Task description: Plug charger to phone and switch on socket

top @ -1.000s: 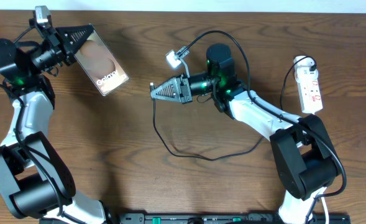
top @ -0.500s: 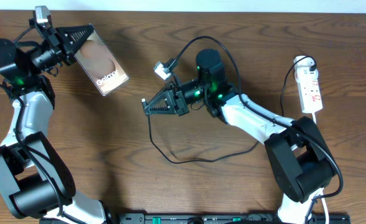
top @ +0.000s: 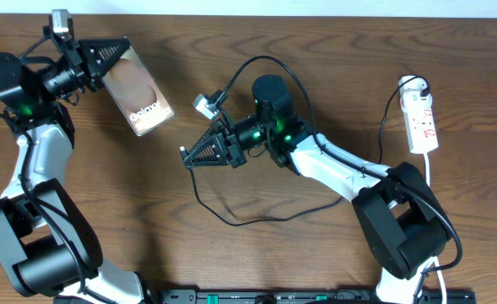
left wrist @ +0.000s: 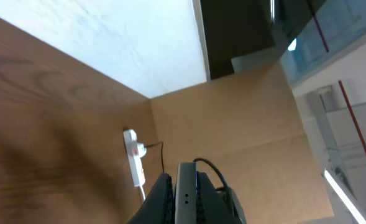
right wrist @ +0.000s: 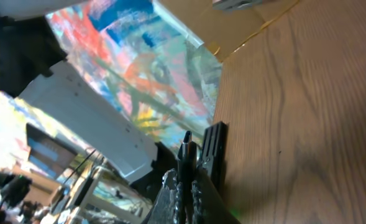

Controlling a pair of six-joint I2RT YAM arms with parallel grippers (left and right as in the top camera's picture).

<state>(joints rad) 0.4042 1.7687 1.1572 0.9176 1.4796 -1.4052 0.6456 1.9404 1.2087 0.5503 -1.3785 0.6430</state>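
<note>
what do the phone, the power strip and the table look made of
Flat brownish phone: glossy, glass-like face with a soft sheen. Small white power strip: probably matte moulded plastic. Brown table: wood or wood-look laminate; grain lines show.

The phone (top: 138, 91) is glossy brown with white lettering; the socket (top: 422, 125) white, red-marked; the charger (top: 231, 221) black; the table (top: 256, 34) brown woodgrain.

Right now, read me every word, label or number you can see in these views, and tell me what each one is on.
"Galaxy": white lettering on the face of the phone, near its lower end, in the overhead view. Anything after that word is too small to read.
Red marks on the socket: too small to read.
Left wrist and right wrist views: no readable text.
</note>
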